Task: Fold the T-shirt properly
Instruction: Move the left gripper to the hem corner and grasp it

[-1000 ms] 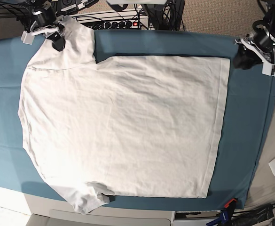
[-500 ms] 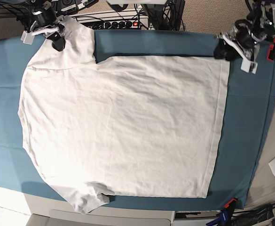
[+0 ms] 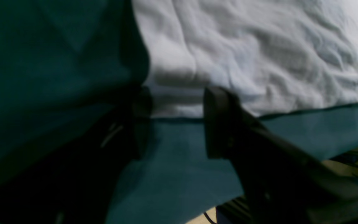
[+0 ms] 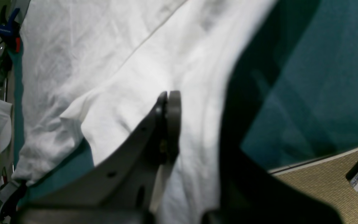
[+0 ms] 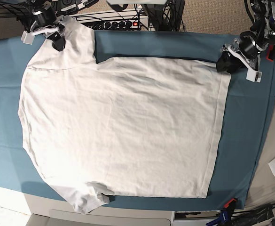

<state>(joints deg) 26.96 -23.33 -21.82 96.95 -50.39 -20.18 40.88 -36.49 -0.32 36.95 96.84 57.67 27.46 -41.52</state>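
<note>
While one T-shirt [image 5: 121,127] lies flat on one teal cloth [image 5: 247,122], the right gripper [image 4: 168,102] pinches its sleeve, and the left gripper [image 3: 177,119] stands open at its hem corner.

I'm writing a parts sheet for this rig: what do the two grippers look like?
The left gripper and right gripper look alike: black bodies with white parts on them. Up close, the left gripper's fingers are flat, dark, square-ended pads; the right gripper's fingers are black too. Black cables trail behind both arms.
</note>
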